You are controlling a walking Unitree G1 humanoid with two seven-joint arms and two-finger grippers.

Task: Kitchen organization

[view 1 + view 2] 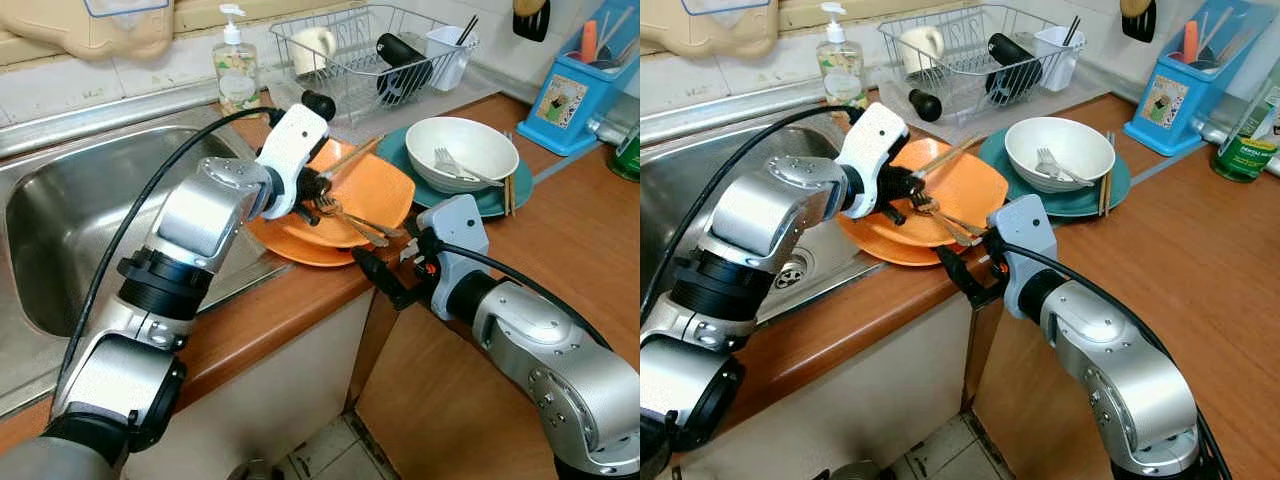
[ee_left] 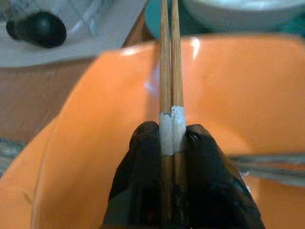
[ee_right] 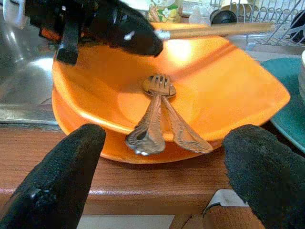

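I have the left gripper (image 2: 167, 143) clamped on a pair of wooden chopsticks with pale bands (image 2: 167, 71), its two black fingers (image 2: 143, 157) pinching them side by side just above the stacked orange square plates (image 1: 385, 195) that sit at the counter's front edge, right beside the steel sink (image 1: 70, 220). The chopsticks point away toward the back of the counter, where the wire dish rack (image 1: 350, 50) stands, their tips raised clear of the plate. Still lying in the upper orange plate are a bronze-coloured fork and spoon (image 3: 159, 119), handles toward the front edge. My right gripper (image 3: 162, 176) hovers low at that front edge with its fingers spread wide and empty, aimed squarely at those two handles but apart from them. Behind the orange plates, a white bowl holding a metal fork (image 1: 470, 150) rests on a teal plate (image 1: 500, 200), with more chopsticks beside the bowl. I judge the step in hand to be clearing cutlery off the dirty plates. Next I would carry the held chopsticks across to the steel sink, keeping them level so they do not slip, then bring the right fingers in around the fork and spoon handles.
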